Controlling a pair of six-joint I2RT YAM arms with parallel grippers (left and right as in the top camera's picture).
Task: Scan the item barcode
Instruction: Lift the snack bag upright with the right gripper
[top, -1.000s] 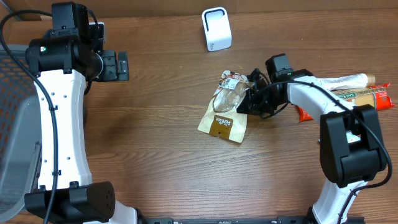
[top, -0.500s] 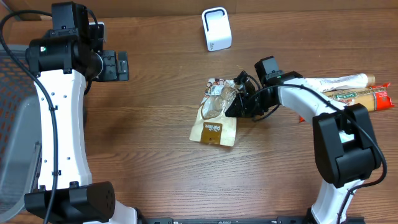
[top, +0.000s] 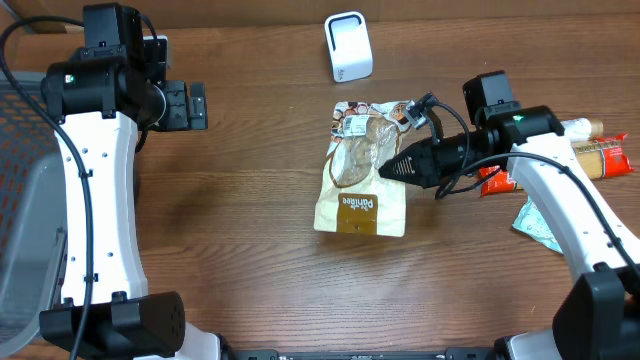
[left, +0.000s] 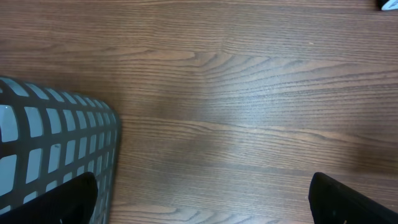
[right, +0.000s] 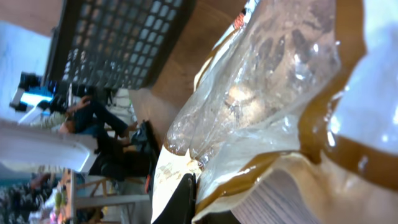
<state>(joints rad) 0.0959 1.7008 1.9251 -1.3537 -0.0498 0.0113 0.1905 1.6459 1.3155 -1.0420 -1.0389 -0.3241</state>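
One snack bag (top: 362, 182), one scanner (top: 348, 46), one basket (top: 25, 215), one teal packet (top: 535, 222).

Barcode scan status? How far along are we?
Done: the right gripper is shut on the right edge of the brown windowed snack bag. In hand: the bag is short of the white scanner, labelled end nearest it. Left: presenting the barcode to the scanner; nothing shows a scan yet. The left gripper hangs open, idle near the basket.

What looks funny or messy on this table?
The brown snack bag looks crumpled and puckered where the right gripper has its jaws shut on its edge. A few packets lie jumbled together at the far right. Nothing looks spilled or torn.
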